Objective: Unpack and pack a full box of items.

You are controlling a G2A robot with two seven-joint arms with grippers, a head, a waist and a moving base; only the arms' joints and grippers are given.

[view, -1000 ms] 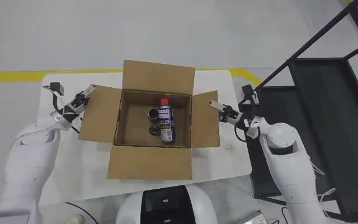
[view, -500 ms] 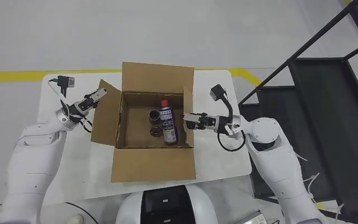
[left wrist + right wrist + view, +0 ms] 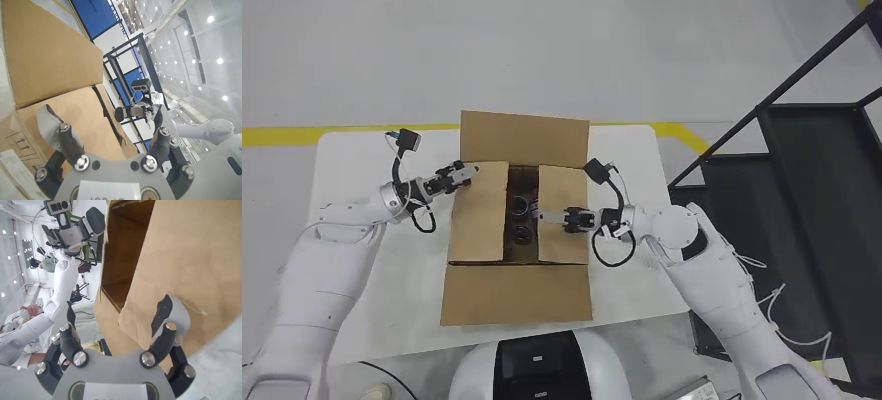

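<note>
The cardboard box [image 3: 517,295] sits mid-table, its back and front flaps spread outward. Its left flap [image 3: 482,215] and right flap [image 3: 564,205] are folded in over the opening. Two dark cylinders [image 3: 518,220] and a sliver of the spray can show through the narrow gap between them, and the rest of the contents are hidden. My left gripper [image 3: 467,172] [image 3: 105,119] is open, one finger resting on the left flap [image 3: 75,106] near its back edge. My right gripper [image 3: 552,218] [image 3: 121,315] is open at the right flap's free edge, with one finger [image 3: 170,311] pressed on the flap's outer face [image 3: 179,266].
The white table [image 3: 352,280] has bare room on either side of the box. A black metal rack [image 3: 802,200] stands just off the table's right edge. A yellow floor line [image 3: 302,135] runs behind the table.
Both side flaps have swung from lying open outward to folded over the opening, pushed by the two grippers moving inward. The spray can is now mostly covered by the right flap.
</note>
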